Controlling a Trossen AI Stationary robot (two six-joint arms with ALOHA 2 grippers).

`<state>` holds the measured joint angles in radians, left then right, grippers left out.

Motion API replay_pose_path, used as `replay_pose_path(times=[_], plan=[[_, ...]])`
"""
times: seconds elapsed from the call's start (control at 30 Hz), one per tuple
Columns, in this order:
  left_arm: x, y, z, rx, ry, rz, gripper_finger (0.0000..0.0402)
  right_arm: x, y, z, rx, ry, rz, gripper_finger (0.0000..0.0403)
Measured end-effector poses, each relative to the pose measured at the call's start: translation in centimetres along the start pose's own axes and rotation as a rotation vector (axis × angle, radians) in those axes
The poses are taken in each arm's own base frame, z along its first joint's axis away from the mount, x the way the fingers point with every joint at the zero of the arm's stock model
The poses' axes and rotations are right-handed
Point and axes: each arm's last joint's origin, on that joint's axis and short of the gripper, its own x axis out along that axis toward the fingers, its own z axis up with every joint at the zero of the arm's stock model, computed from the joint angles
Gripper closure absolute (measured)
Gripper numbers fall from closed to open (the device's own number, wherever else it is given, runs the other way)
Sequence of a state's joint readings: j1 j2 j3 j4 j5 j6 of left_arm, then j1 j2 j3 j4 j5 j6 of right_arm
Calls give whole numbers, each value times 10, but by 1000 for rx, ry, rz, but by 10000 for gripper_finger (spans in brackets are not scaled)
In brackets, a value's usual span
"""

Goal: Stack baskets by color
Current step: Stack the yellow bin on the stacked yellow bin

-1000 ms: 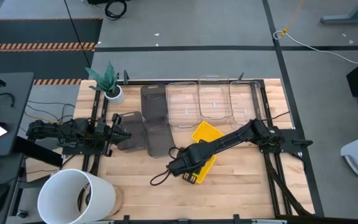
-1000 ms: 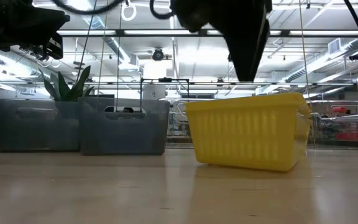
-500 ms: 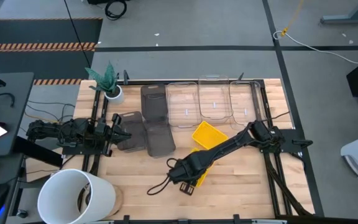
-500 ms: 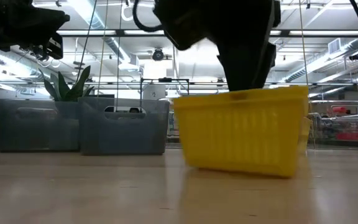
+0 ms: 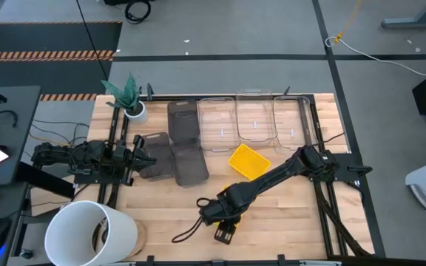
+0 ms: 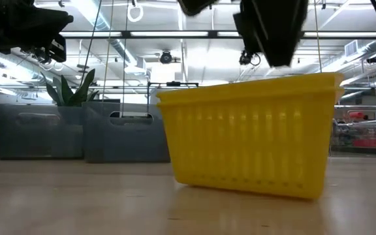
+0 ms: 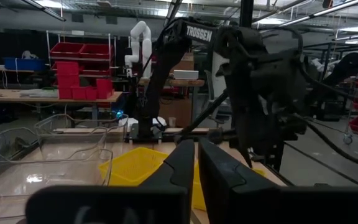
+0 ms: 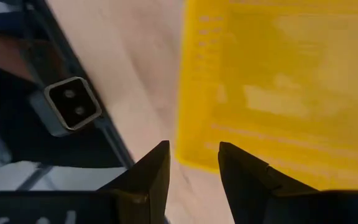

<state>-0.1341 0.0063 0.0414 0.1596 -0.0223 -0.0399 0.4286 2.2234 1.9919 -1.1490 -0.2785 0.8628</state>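
a: what's changed in the last second?

b: the right pincer (image 5: pixel 225 230) has swept toward the front edge of the worktop (image 5: pixel 287 210), dragging a yellow basket (image 6: pixel 250 140) forward with it. in the low view that basket now looms far larger and nearer, with what looks like a second rim just under its top one, so maybe two are nested.

a: is it pinching the basket?

b: its fingers (image 8: pixel 148 177) stand spread with the yellow wall just ahead of them; i can't tell if they grip it.

a: and the other yellow one?

b: another yellow basket (image 5: pixel 248 161) sits alone mid-worktop. the left pincer (image 5: pixel 143 157) waits, pressed together, by the grey baskets (image 5: pixel 183 144).

a: meaning?

b: probably separating the yellow baskets is under way, not finished.
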Motion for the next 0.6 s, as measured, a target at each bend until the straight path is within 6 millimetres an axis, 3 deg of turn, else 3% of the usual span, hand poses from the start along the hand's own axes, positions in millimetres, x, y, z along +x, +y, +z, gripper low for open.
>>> replay_pose_path(times=[0.17, 0.47, 0.6], plan=[[0, 0, 0, 0, -1, 0, 374, -22, -3, -5, -47, -37, -149, 261], [0, 0, 0, 0, -1, 0, 366, -29, -21, -13, -125, 62, -330, 278], [0, 0, 0, 0, 0, 0, 370, -50, -25, -18, -150, 4, -359, 297]])
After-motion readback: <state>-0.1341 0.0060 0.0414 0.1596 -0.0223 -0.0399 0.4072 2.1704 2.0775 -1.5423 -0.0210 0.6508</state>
